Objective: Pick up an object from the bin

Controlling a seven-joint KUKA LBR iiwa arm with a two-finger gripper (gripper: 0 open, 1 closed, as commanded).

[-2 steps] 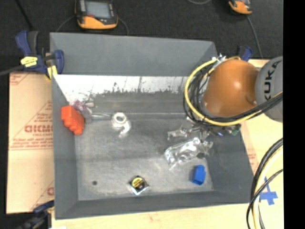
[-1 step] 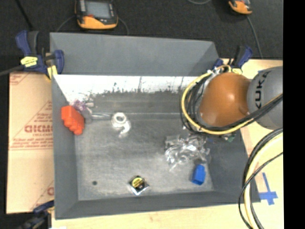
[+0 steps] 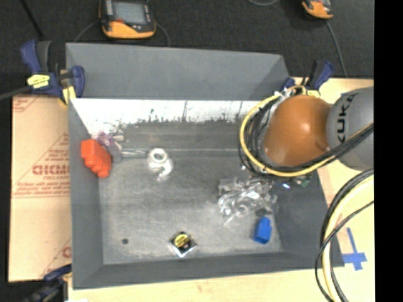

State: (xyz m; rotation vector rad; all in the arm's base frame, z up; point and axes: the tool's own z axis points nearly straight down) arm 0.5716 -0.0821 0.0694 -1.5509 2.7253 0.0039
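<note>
Grey metal bin (image 3: 189,269), few loose things, well spread. Arm (image 3: 356,128) enters from the right; its orange cover (image 3: 295,131), ringed with cables, sits over the bin's right side near the back wall. Gripper (image 3: 272,181) lies below the cover, mostly hidden by it; cannot tell whether open or closed, nothing seen held. Nearest thing: crumpled clear wrapper (image 3: 242,197), right half of the floor, just beside the gripper on its left, contact unclear. Small blue piece (image 3: 262,229) near the wrapper, toward the front wall. Yellow-and-black piece (image 3: 181,243) at front centre. White rounded piece (image 3: 158,159) left of centre. Orange block (image 3: 96,156) against the left wall
</note>
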